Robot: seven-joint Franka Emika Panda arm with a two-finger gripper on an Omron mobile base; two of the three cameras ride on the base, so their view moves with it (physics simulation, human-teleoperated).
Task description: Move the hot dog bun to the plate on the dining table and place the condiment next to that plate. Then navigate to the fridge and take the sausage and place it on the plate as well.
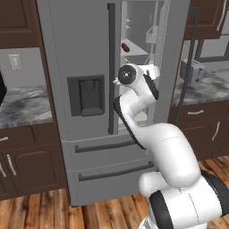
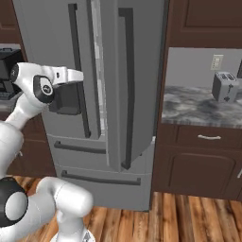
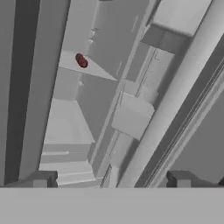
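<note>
While fridge [image 2: 94, 85] door hides it on right cam: sausage [image 3: 81, 61] on shelf, hand [image 3: 109, 179] agape, empty.

Dark brown wooden cabinets [image 2: 198, 165] are standing along the wall, and grey marbled counters [image 2: 203, 108] are lying on top of them. A silver toaster [image 2: 224, 87] is sitting on one counter, under a grey wall with a pale switch plate [image 2: 217, 62]. The floor [image 2: 189, 220] is showing reddish-brown wooden planks.
</note>
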